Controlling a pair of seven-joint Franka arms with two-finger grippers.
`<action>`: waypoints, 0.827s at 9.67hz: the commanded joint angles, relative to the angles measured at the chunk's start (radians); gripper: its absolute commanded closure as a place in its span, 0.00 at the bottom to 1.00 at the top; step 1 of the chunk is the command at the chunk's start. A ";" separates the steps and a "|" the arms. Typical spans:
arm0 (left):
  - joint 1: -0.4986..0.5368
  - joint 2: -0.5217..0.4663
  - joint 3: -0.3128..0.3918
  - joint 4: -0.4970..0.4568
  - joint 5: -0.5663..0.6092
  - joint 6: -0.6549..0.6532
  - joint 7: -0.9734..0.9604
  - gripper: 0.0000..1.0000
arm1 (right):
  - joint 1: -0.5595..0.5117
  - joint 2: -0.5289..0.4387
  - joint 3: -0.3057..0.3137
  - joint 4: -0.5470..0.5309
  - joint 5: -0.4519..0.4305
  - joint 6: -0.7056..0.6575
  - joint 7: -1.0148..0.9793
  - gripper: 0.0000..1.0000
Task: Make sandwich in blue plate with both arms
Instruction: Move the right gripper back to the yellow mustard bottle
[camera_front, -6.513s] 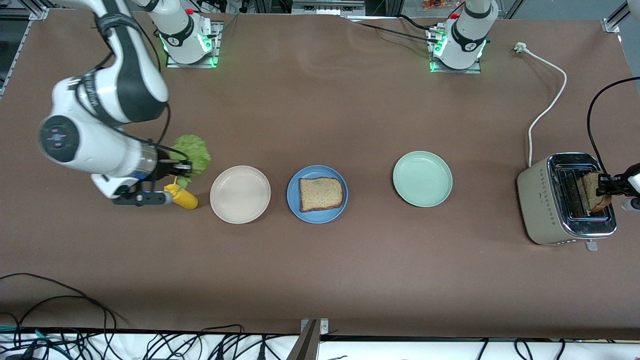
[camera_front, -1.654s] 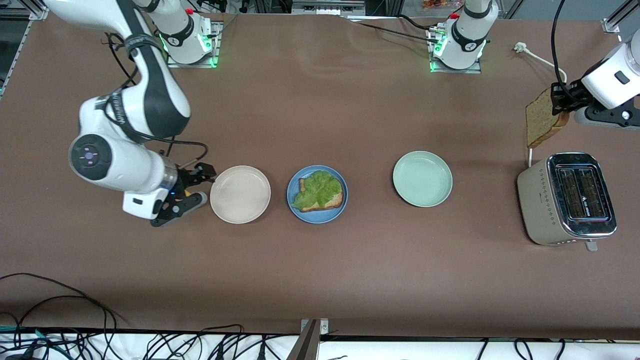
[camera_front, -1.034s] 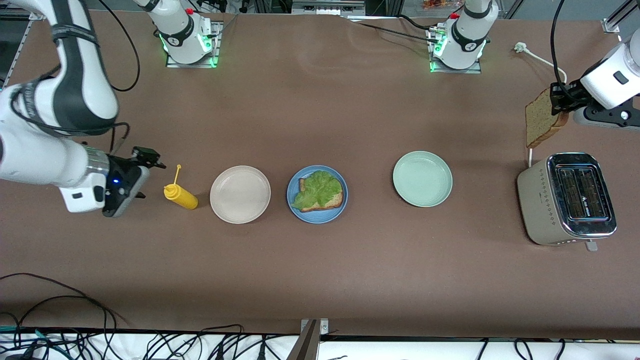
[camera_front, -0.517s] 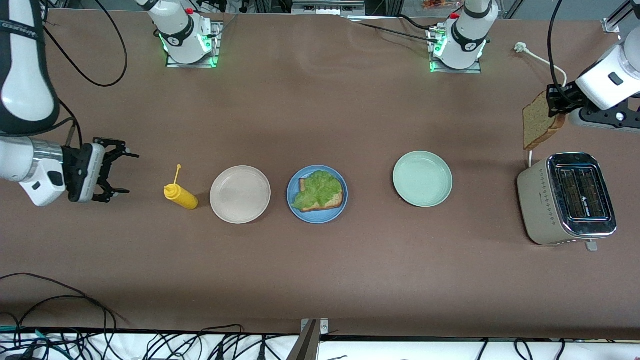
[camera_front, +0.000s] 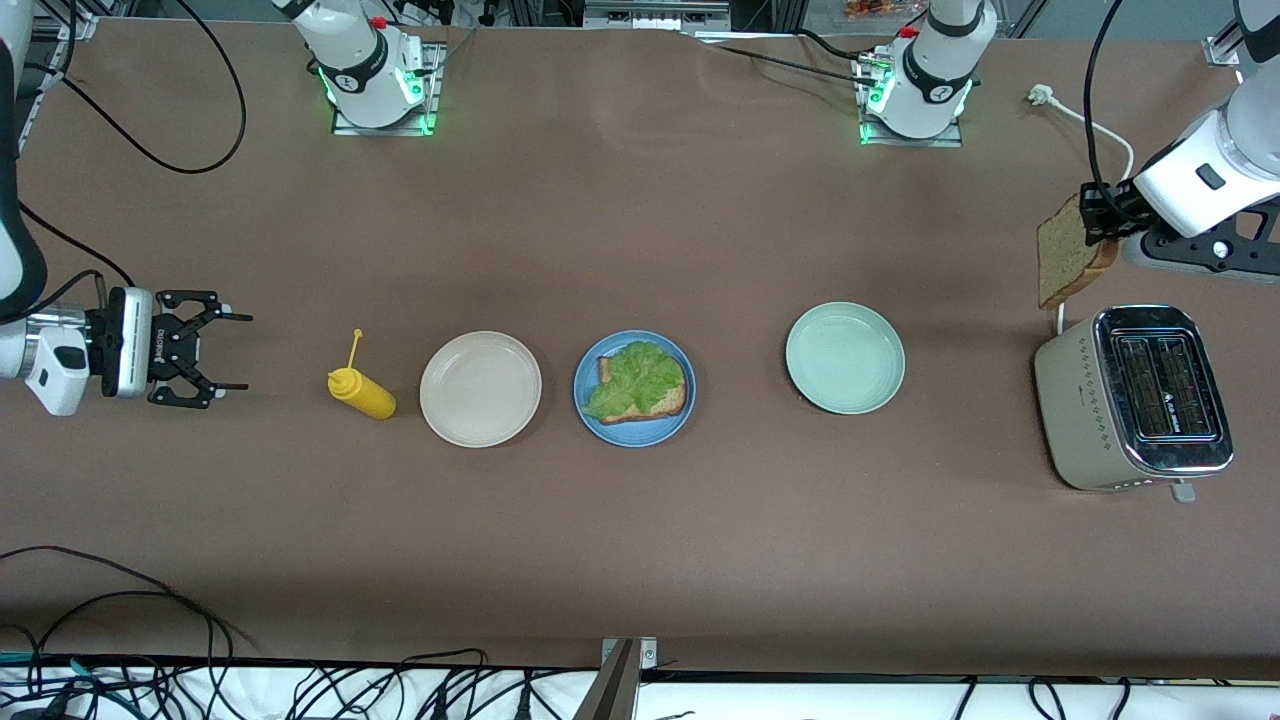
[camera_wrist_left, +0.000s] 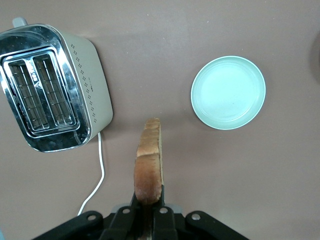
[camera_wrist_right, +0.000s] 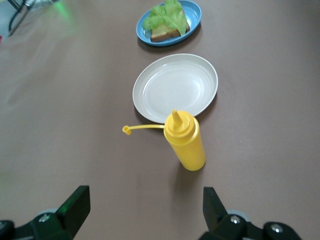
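Observation:
The blue plate (camera_front: 588, 417) sits mid-table with one bread slice (camera_front: 668, 399) on it, and a green lettuce leaf (camera_front: 636, 372) lies on that slice. They also show in the right wrist view, the plate (camera_wrist_right: 192, 27) and the lettuce (camera_wrist_right: 165, 12). My left gripper (camera_front: 1098, 214) is shut on the second bread slice (camera_front: 1064, 258), held on edge in the air by the toaster (camera_front: 1138, 398). In the left wrist view the slice (camera_wrist_left: 149, 160) hangs between the fingers. My right gripper (camera_front: 228, 351) is open and empty at the right arm's end of the table, beside the yellow bottle (camera_front: 364, 392).
A beige plate (camera_front: 480, 388) lies between the yellow mustard bottle and the blue plate. A pale green plate (camera_front: 845, 357) lies toward the left arm's end. The toaster has two empty slots, and its white cord (camera_front: 1098, 210) runs away from the front camera.
My right gripper has drawn away from the bottle toward its end of the table, open. My left gripper has carried the bread slice slightly toward the middle and higher.

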 joint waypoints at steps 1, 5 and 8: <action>-0.014 -0.008 -0.004 -0.011 0.044 0.013 -0.013 1.00 | -0.062 0.117 0.013 0.020 0.125 -0.040 -0.209 0.00; -0.020 -0.007 -0.004 -0.011 0.061 0.013 -0.015 1.00 | -0.082 0.299 0.016 0.075 0.246 -0.023 -0.434 0.00; -0.026 -0.005 -0.004 -0.008 0.063 0.013 -0.015 1.00 | -0.082 0.352 0.042 0.082 0.303 0.038 -0.487 0.00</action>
